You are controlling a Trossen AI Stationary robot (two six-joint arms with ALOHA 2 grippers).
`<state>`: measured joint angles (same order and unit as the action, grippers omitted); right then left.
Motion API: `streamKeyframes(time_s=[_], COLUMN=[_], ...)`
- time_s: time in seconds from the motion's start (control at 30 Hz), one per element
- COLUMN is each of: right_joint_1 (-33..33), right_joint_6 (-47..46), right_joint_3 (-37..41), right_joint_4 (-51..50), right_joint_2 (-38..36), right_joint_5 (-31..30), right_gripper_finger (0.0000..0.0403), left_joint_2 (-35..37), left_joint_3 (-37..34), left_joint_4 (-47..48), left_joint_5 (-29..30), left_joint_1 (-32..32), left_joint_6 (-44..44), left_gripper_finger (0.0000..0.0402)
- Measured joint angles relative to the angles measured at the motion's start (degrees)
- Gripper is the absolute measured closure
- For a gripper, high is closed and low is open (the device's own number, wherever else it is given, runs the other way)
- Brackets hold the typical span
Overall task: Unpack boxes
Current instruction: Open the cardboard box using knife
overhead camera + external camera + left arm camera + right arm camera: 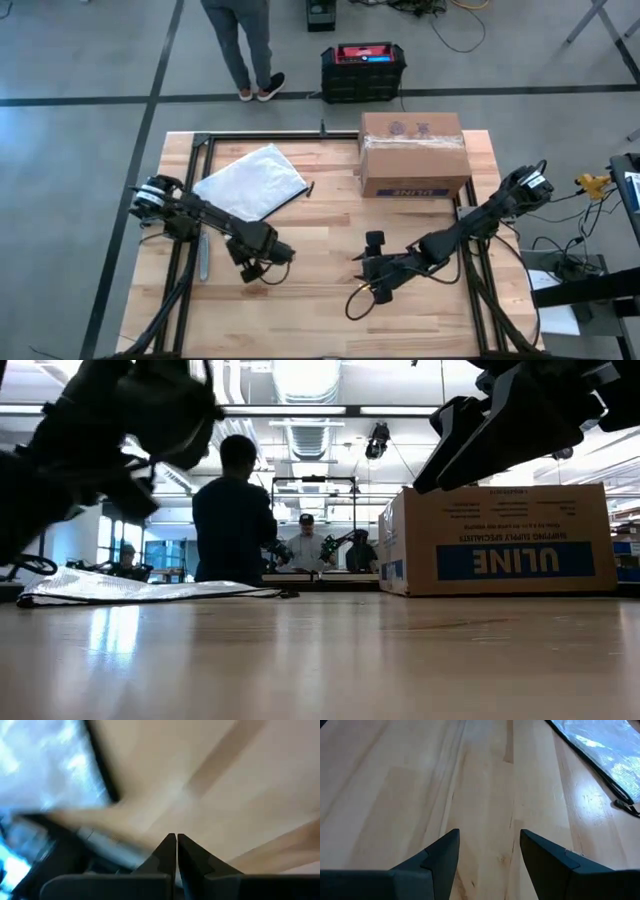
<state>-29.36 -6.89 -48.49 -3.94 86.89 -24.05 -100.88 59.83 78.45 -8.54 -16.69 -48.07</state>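
The brown cardboard box stands upside down at the table's far right, with its top flaps closed and taped. The blue ULINE label on its near side reads upside down. My left gripper hovers shut over the wood near the table's middle left, with nothing between its fingers. My right gripper hovers open over bare wood near the table's middle, well in front of the box. Its fingers hold nothing. Neither gripper is near the box.
A clear plastic bag lies flat at the far left, beyond my left gripper. A slender grey object lies by the left arm. On the floor beyond the far edge, a person stands beside a black-and-red case.
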Motion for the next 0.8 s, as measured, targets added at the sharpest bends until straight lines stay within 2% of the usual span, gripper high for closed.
streamKeyframes(time_s=[0.07, 0.37, 0.57, 0.8], right_joint_1=[-0.22, -1.11, -1.14, -1.11], right_joint_6=[-0.67, -1.58, -2.47, -3.02], right_joint_3=[-0.02, -0.02, -0.02, -0.02], right_joint_4=[-0.03, 0.00, 0.13, 0.02], right_joint_2=[0.00, 0.00, 0.00, 0.00], right_joint_5=[-0.02, -0.09, -0.04, 0.00], right_gripper_finger=[0.0208, 0.0209, 0.0209, 0.0209], left_joint_2=[-0.02, 0.00, -0.16, -0.65], left_joint_3=[-2.16, -12.85, -18.46, -17.36], left_joint_4=[2.08, -1.88, -2.32, -7.79], left_joint_5=[-3.02, -11.36, -12.50, -12.27], left_joint_1=[-0.03, -0.26, 0.70, 0.68], left_joint_6=[0.43, 4.55, 7.09, 5.91], left_gripper_finger=[0.0401, 0.0401, 0.0401, 0.0401])
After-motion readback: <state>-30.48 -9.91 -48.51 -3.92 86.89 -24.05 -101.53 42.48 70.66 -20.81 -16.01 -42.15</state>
